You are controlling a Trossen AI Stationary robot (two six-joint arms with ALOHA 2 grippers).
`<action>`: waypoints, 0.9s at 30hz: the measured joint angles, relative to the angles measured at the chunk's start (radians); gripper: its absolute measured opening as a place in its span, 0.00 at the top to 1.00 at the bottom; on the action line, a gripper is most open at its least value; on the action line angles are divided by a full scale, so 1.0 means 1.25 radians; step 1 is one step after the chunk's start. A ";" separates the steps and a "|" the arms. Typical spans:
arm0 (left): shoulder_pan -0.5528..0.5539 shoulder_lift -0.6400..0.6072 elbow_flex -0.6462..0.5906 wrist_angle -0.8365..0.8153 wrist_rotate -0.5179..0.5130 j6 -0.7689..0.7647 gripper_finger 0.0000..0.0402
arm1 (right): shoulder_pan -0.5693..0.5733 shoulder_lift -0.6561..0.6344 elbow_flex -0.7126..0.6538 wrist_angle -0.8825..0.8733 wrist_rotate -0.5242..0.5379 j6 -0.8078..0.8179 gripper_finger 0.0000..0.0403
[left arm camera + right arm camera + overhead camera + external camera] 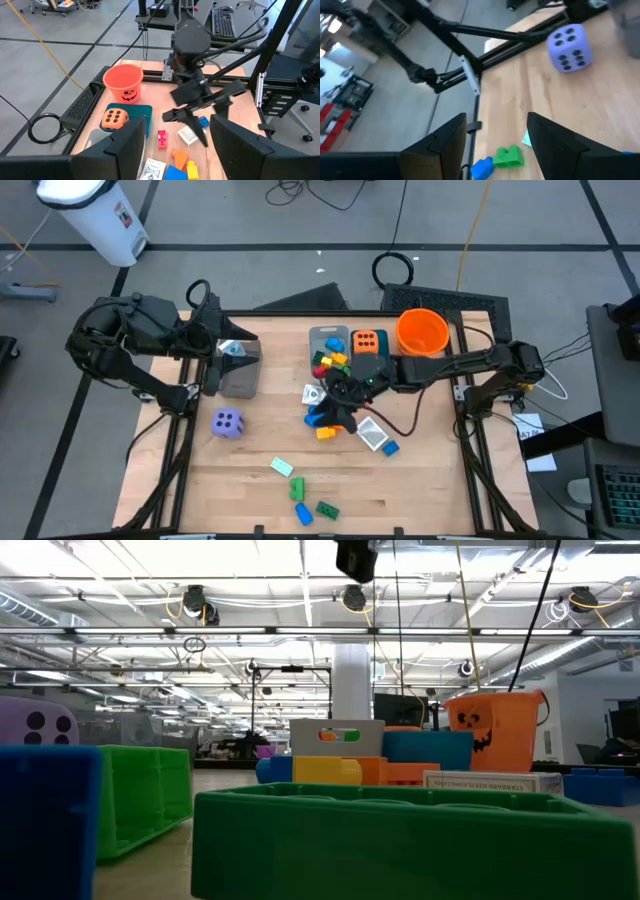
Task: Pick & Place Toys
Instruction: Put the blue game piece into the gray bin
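Observation:
A pile of small bricks [325, 420] and white packets [371, 433] lies mid-table. My right gripper [336, 406] hangs open and empty high above the pile. It also shows in the left wrist view [199, 112], and its own fingers frame the right wrist view [497, 125]. A purple black-dotted die [228, 423] rests on the wood to the left. Green and blue bricks [300, 490] lie near the front edge. An orange black-dotted die [368, 341] sits in the teal bin [368, 365]. My left gripper [177, 135] is open and empty at the table's far left [240, 355].
An orange bucket [422, 332] stands at the far right, beside the teal bin. A grey bin [326, 338] holding bricks stands left of the teal bin. A grey box [240, 375] sits under my left gripper. Bare wood lies at the near right and near left.

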 joint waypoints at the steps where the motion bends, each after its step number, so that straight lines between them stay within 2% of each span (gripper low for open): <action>1: 0.000 0.000 0.000 0.000 0.000 0.000 0.42 | 0.006 -0.002 0.000 -0.002 0.000 -0.007 0.50; 27: 0.000 0.000 0.000 0.000 0.000 0.000 0.42 | 0.102 -0.002 0.000 -0.014 -0.002 -0.016 0.50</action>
